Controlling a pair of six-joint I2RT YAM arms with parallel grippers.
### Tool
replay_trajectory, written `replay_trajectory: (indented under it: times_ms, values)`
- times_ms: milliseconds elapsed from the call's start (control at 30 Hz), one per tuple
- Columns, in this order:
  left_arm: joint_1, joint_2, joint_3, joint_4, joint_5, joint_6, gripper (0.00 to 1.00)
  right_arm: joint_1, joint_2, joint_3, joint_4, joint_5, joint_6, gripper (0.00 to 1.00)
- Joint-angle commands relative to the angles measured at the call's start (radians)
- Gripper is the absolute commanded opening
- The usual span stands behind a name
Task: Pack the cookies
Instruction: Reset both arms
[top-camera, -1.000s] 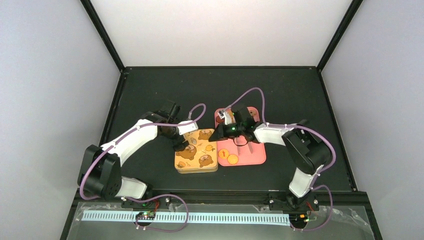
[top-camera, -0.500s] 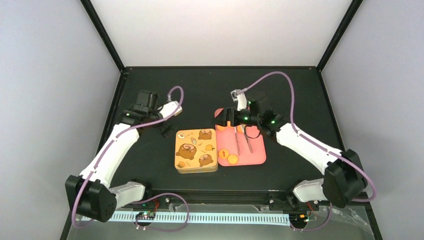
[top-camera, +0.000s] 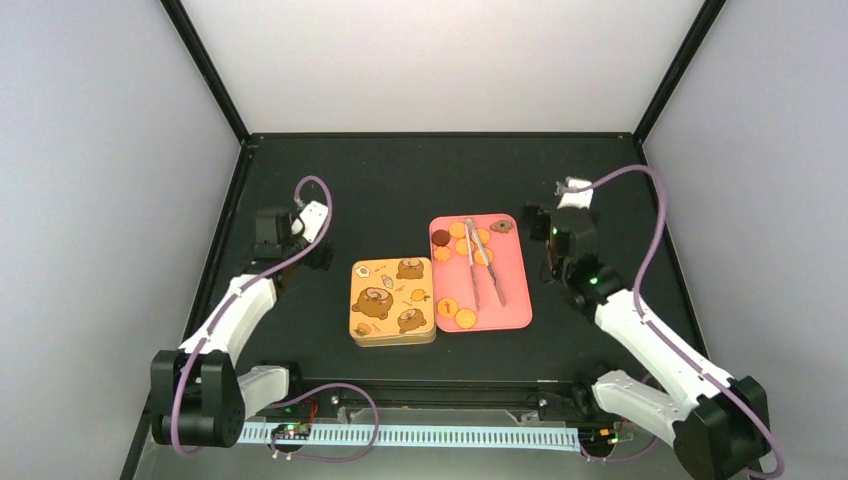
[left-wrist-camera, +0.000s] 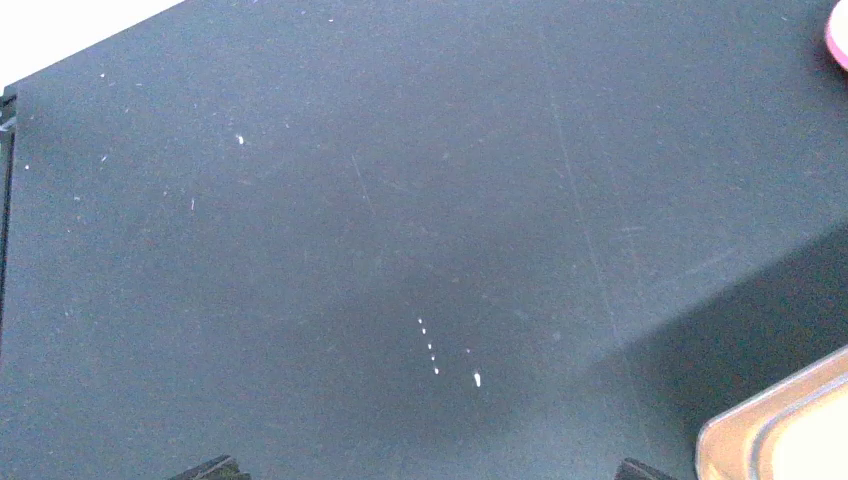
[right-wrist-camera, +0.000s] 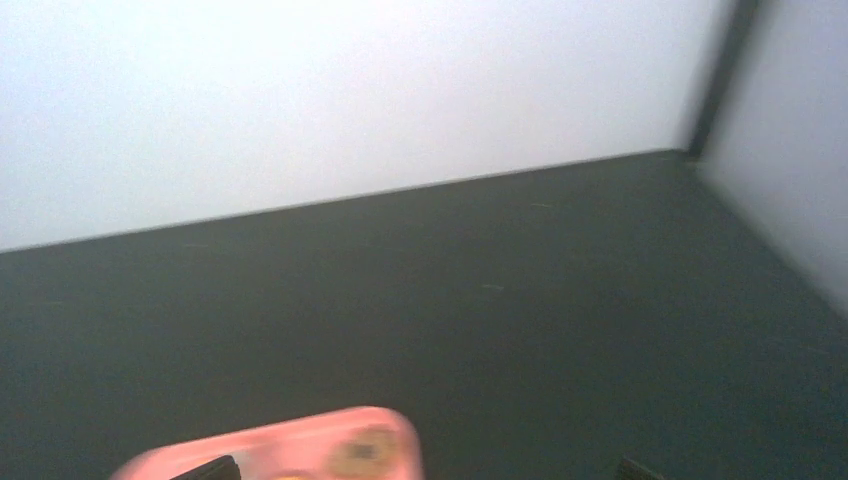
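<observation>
Two open grippers, neither holding anything: the left gripper (left-wrist-camera: 422, 468) shows only its fingertips at the bottom corners of its own view, set wide apart above the bare black table (left-wrist-camera: 300, 200), and the right gripper (right-wrist-camera: 420, 468) shows the same wide spread. The cookies (top-camera: 462, 244) — nine or so, mostly orange rounds, one dark, one brown — all lie on the pink tray (top-camera: 515, 300). Most are bunched at its far end and two sit near its near-left corner. The metal tongs (top-camera: 484, 272) lie lengthwise among them. Just left of the tray sits the bear-print tin (top-camera: 393, 300), lid on.

Nothing looks packed yet, so the step in hand is probably opening the tin. One gripper should pinch the lid at an edge and lift it straight while the other steadies the base — a light tin may slide. The lid should be set down away from the tray.

Only the overhead view gives the whole layout, but it cannot settle how the jaws stand. The left wrist view catches just a corner of the tin and a sliver of pink. The right wrist view, blurred, shows the tray's far corner with one brownish cookie.
</observation>
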Motion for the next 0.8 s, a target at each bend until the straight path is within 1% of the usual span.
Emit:
replay_trajectory:
  times_ms: [0,33,100,167,233,300,333,433,467,500,533,567,600,633,667,733,767]
  values:
    - [0.021,-0.004,-0.119,0.423,0.012,-0.149,0.99,-0.028,0.006,-0.227,0.321,0.512,-0.236,1.00]
    - [0.025,0.009,-0.149,0.519,0.021,-0.169,0.99,-0.045,0.009,-0.258,0.367,0.530,-0.254,1.00]
    - [0.029,0.052,-0.194,0.630,0.033,-0.198,0.99,-0.090,0.018,-0.288,0.387,0.528,-0.228,1.00]
    - [0.031,0.107,-0.208,0.701,0.031,-0.220,0.99,-0.141,0.038,-0.303,0.389,0.523,-0.193,1.00]
    - [0.032,0.163,-0.218,0.780,0.019,-0.225,0.99,-0.182,0.061,-0.329,0.437,0.532,-0.187,1.00]
    - [0.038,0.193,-0.205,0.808,0.009,-0.245,0.99,-0.222,0.083,-0.370,0.521,0.529,-0.196,1.00]
    - [0.042,0.200,-0.216,0.848,0.018,-0.260,0.99,-0.244,0.096,-0.396,0.579,0.522,-0.196,1.00]
    - [0.046,0.207,-0.216,0.870,0.065,-0.280,0.99,-0.311,0.132,-0.492,0.777,0.459,-0.180,1.00]
    - [0.048,0.211,-0.242,0.932,0.066,-0.287,0.99,-0.337,0.148,-0.521,0.836,0.423,-0.169,1.00]
    - [0.046,0.221,-0.295,1.026,0.072,-0.285,0.99,-0.361,0.166,-0.541,0.905,0.394,-0.171,1.00]
    - [0.046,0.238,-0.344,1.136,0.082,-0.281,0.99,-0.374,0.174,-0.548,0.938,0.379,-0.165,1.00]
    - [0.046,0.266,-0.398,1.255,0.096,-0.268,0.99,-0.408,0.187,-0.547,0.960,0.323,-0.169,1.00]
    - [0.046,0.292,-0.443,1.388,0.117,-0.256,0.99,-0.422,0.199,-0.522,0.932,0.285,-0.151,1.00]
    - [0.045,0.304,-0.467,1.458,0.142,-0.245,0.99,-0.433,0.210,-0.494,0.868,0.257,-0.123,1.00]
    - [0.043,0.291,-0.473,1.450,0.149,-0.242,0.99,-0.441,0.226,-0.497,0.897,0.216,-0.104,1.00]
    - [0.042,0.253,-0.436,1.323,0.142,-0.246,0.99,-0.442,0.280,-0.550,1.100,0.117,-0.171,1.00]
    - [0.042,0.242,-0.412,1.256,0.131,-0.251,0.99,-0.443,0.298,-0.549,1.115,0.079,-0.194,1.00]
